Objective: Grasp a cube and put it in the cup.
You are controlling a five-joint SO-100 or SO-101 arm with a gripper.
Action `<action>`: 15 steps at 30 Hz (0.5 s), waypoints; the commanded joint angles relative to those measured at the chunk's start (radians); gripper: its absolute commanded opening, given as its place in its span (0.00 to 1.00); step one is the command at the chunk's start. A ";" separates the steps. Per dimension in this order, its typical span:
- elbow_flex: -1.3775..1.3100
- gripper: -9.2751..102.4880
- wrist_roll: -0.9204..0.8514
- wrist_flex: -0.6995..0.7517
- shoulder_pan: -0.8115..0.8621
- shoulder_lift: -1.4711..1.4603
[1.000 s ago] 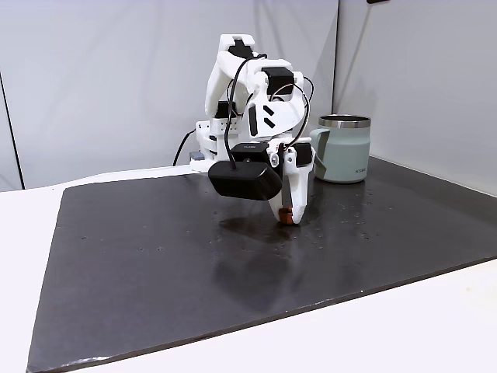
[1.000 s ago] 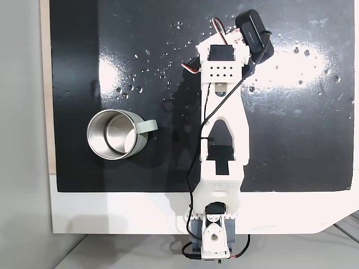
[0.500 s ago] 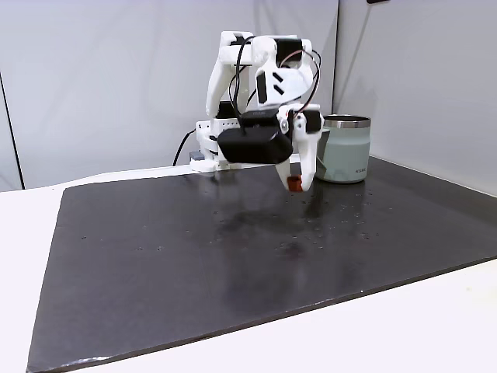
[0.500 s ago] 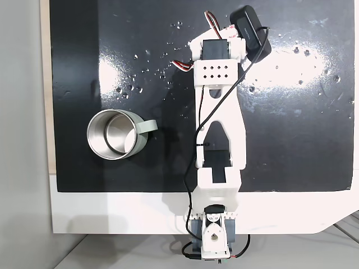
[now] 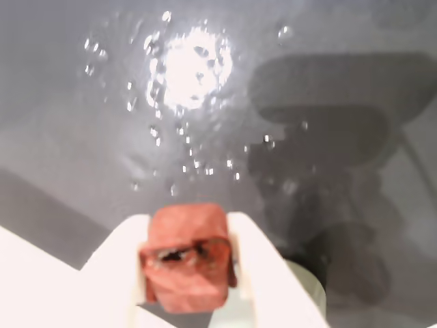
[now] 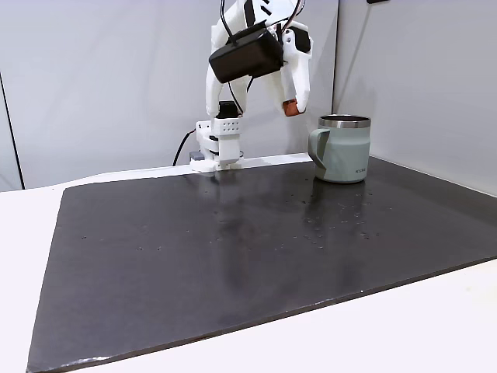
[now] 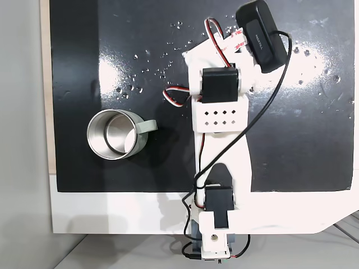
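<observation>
A small reddish-brown cube (image 5: 184,263) sits pinched between my gripper's (image 5: 186,236) two white fingers in the wrist view, with the wet black mat far below it. In a fixed view from the side the gripper (image 6: 290,108) hangs high in the air, shut on the cube (image 6: 290,107), up and to the left of the cup's rim. The cup (image 6: 342,149) is a grey-green mug with a steel rim, standing upright on the mat. From above, the cup (image 7: 112,134) is open and empty, left of the arm (image 7: 219,106).
A black mat (image 6: 233,249) with scattered water drops covers most of the white table (image 6: 435,326). The arm's base (image 6: 217,148) stands at the mat's far edge. A black wrist camera (image 7: 262,36) sticks out beside the gripper. Grey walls close the back.
The arm has risen from just above the mat to well above the cup's rim height, carrying the cube with it, and folded back toward its base. The cup has stayed put.
</observation>
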 commanded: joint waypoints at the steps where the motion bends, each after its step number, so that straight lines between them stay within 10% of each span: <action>1: -0.058 0.12 0.014 0.031 -0.025 0.091; 15: -0.029 0.10 0.132 0.183 -0.425 0.126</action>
